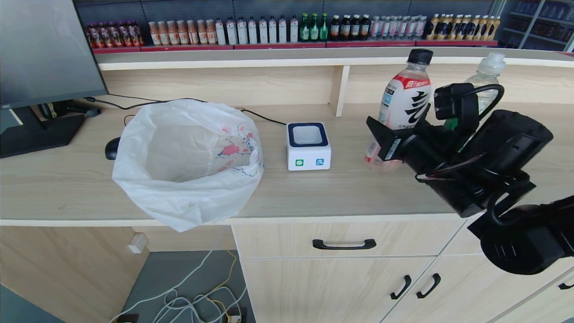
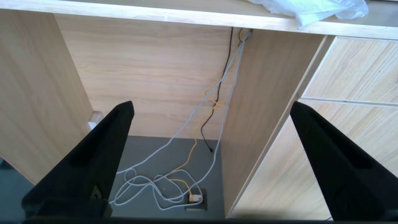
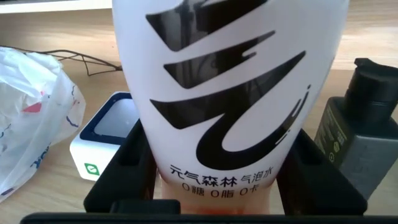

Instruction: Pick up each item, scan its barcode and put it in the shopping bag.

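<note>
Bottle (image 1: 403,107) status: being lifted off the counter (image 1: 314,193), to the right of the scanner (image 1: 308,146), with the shopping bag (image 1: 188,157) farther left. Pinching its lower label between the jaws of the right gripper (image 1: 388,141). Hanging the left gripper (image 2: 211,162) below the counter edge, jaws spread wide, holding nothing. Risking slip or rotation in the grip, judging from the smooth rounded wall and a low hold under a tall body. Risking a knock against the clear bottle (image 1: 486,76) standing near, behind the arm, during lift-out. Risking a failed scan by presenting the plain face of the label over the scanner window; barcode position not showing. Risking a snag on the limp bag rim, collapsing the opening during lowering. Label: showing a red band near the shoulder, bold black brush strokes on white, and a row of small characters near the base; leaving the print unread. Scanner front: showing two small square icons, green and blue.
</note>
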Robot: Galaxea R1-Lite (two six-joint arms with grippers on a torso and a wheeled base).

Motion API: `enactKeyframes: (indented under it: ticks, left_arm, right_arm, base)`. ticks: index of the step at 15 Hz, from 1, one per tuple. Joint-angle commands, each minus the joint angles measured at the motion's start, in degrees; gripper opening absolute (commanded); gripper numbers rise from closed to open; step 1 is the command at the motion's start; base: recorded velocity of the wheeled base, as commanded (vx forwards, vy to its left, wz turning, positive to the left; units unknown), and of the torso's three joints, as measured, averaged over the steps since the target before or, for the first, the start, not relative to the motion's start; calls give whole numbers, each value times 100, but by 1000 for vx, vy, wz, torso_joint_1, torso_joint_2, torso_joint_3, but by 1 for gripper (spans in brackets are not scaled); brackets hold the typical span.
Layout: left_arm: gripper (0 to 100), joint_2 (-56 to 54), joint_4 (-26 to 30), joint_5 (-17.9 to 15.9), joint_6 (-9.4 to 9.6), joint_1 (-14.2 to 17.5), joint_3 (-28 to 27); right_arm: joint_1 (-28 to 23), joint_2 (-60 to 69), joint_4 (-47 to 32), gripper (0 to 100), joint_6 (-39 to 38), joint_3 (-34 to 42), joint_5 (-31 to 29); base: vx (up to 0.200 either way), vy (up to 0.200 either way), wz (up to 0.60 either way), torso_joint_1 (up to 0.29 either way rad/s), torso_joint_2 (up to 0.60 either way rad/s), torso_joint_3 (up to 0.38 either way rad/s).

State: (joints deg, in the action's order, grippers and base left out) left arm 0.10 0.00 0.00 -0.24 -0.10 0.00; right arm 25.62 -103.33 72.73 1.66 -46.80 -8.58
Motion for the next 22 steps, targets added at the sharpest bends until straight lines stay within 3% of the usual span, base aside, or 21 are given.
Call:
enactKeyframes:
  ticks: [1, 9, 14, 17, 22]
  left_arm:
    - [100, -1, 0, 0, -2, 1, 0]
    - [100, -1, 0, 0, -2, 1, 0]
    - [100, -1, 0, -9, -2, 1, 0]
    - [100, -1, 0, 0, -2, 1, 0]
    - [100, -1, 0, 0, -2, 1, 0]
  right_arm:
    - [65, 735, 13, 0, -8, 567, 6]
    - [74, 2273, 84, 0, 1, 2324, 50]
    - [241, 2616, -127, 0, 45, 2122, 120]
    - [637, 2423, -136, 0, 10, 1999, 146]
    - [760, 2080, -127, 0, -640, 1771, 1306]
  base:
    - [0, 0, 0, 0, 0, 0]
    - [0, 0, 0, 0, 0, 0]
    - [0, 0, 0, 0, 0, 0]
    - [0, 0, 0, 0, 0, 0]
    - [0, 0, 0, 0, 0, 0]
